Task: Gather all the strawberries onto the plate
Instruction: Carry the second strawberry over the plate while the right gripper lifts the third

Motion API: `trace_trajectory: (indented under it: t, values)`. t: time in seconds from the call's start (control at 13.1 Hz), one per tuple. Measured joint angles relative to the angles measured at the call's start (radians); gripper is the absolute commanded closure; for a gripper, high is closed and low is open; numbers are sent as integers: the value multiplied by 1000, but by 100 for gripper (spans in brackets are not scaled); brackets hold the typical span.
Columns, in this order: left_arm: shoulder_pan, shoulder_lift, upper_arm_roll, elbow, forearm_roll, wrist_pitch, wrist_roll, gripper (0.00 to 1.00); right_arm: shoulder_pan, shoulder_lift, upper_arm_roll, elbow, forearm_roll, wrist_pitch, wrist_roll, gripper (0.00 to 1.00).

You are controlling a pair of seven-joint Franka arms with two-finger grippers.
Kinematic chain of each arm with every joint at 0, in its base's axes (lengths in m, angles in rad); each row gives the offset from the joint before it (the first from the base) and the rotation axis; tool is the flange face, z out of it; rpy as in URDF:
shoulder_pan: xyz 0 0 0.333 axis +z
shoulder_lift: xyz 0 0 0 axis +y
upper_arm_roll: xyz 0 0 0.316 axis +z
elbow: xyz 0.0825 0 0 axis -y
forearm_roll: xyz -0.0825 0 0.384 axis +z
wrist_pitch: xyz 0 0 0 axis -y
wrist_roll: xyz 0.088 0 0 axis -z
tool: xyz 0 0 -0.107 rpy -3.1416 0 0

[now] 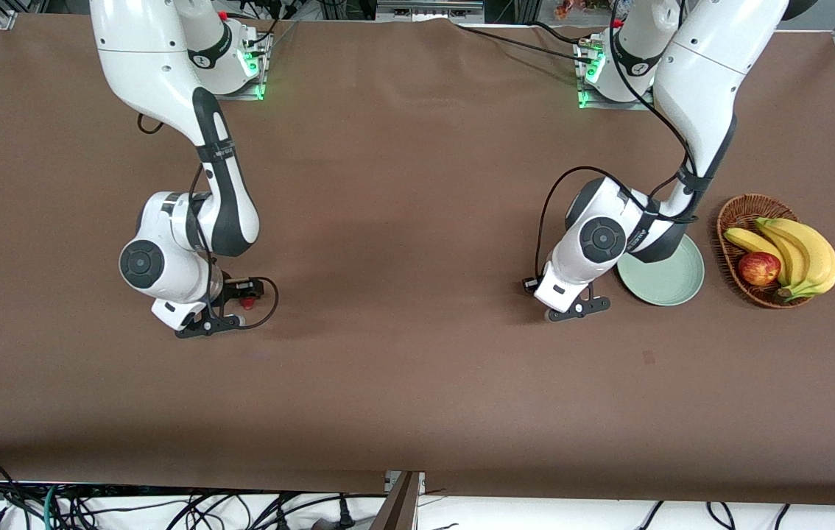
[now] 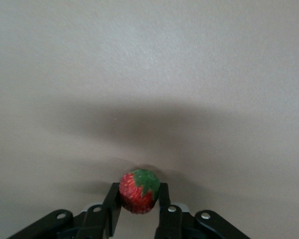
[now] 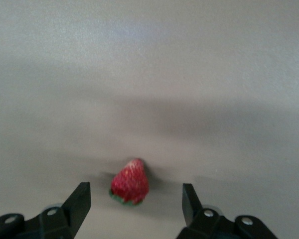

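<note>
In the left wrist view a strawberry [image 2: 139, 192], red with a green cap, sits clamped between the two black fingers of my left gripper [image 2: 138, 199], which is shut on it just above the brown cloth. From the front this gripper [image 1: 584, 302] is low beside the mint-green plate [image 1: 675, 285]; its berry is hidden by the hand. My right gripper [image 3: 136, 196] is open, its fingers standing wide on either side of a second strawberry [image 3: 131, 183] lying on the cloth. The front view shows that berry [image 1: 247, 301] at the right gripper [image 1: 239, 309], toward the right arm's end.
A brown wicker basket [image 1: 745, 205] stands beside the plate at the left arm's end, holding bananas [image 1: 804, 254] and a red apple [image 1: 759, 268]. Brown cloth covers the whole table. Cables hang below the table's front edge.
</note>
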Motion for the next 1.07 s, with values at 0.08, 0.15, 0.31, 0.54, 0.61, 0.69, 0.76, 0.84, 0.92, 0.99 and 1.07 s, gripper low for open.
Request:
trace_trajectory:
  t: [0.08,0.15,0.31,0.54,0.61,0.69,0.76,0.84,0.92,0.99,1.07]
  values:
    - [3,-6,2,48,-2,-69,6,90,0,8,3,0,5,12,0,32]
    - [6,-18,12,101,-21,-144,28,90,0,13,3,0,12,15,0,39]
    - [7,-73,85,167,-130,-269,176,90,0,16,3,0,17,17,0,58]
    - [16,-168,249,168,-230,-401,466,90,0,16,3,0,19,15,1,74]
    - [20,-180,302,159,-253,-414,558,90,0,15,3,2,20,10,6,74]
    - [25,-182,351,145,-272,-415,649,90,2,13,5,8,24,-5,18,74]
    - [30,-181,389,124,-282,-410,719,90,7,9,8,19,27,-35,44,74]
    - [33,-180,416,94,-294,-384,766,90,20,1,12,39,28,-76,94,74]
    - [34,-179,429,50,-299,-330,797,89,48,-9,15,63,29,-118,174,74]
    - [34,-177,431,-4,-299,-264,814,89,91,-23,16,85,29,-153,275,74]
    - [32,-175,431,-57,-300,-202,822,89,143,-38,19,99,29,-173,372,74]
